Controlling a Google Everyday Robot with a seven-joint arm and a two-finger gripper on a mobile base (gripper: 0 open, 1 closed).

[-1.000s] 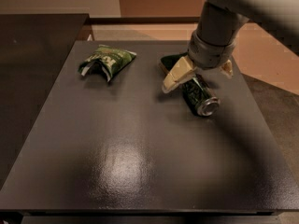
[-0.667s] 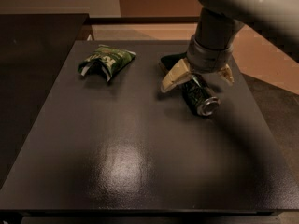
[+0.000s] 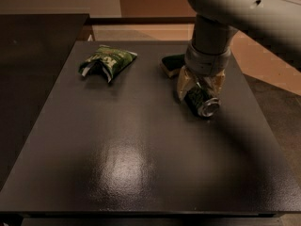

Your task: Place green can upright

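The green can (image 3: 203, 102) lies on its side on the dark table (image 3: 141, 164), right of centre, with its shiny silver end facing the front right. My gripper (image 3: 201, 86) comes down on it from above. Its pale fingers (image 3: 184, 83) sit on the left and right of the can's body but do not press against it yet. The far end of the can is hidden under the gripper.
A green-topped yellow sponge (image 3: 171, 64) lies just behind and left of the gripper. A green-and-white foil snack bag (image 3: 107, 61) lies at the back left. The table's right edge is close to the can. A darker counter (image 3: 37, 55) adjoins on the left.
The fingers stood wide apart on both sides of the can; they have now drawn in closer to it and dropped lower. The can has stayed in place on its side.
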